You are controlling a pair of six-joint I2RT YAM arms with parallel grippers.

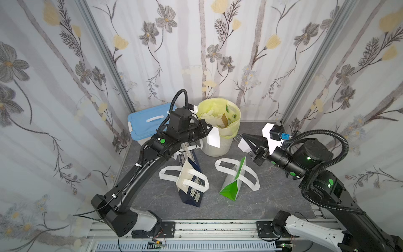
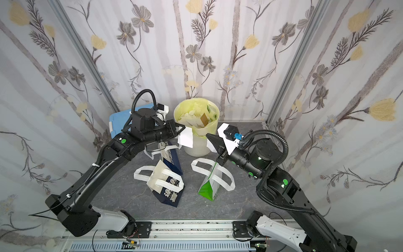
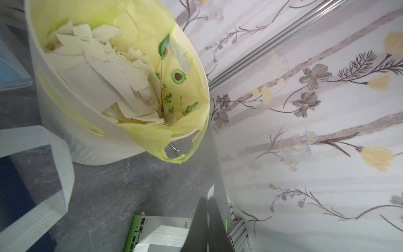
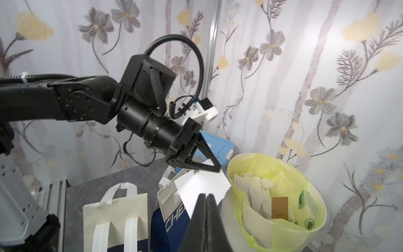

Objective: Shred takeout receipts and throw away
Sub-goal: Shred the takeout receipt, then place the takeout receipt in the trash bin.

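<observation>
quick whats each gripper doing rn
left gripper: shut on the larger receipt piece
right gripper: shut on the smaller receipt piece

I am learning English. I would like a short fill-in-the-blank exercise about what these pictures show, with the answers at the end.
1. The left pincer holds a receipt piece that is ___ than the piece in the right pincer.
2. Shreds lie inside the round white ___.
3. The lidded box is ___.
Missing words: larger; bin; blue.
</observation>
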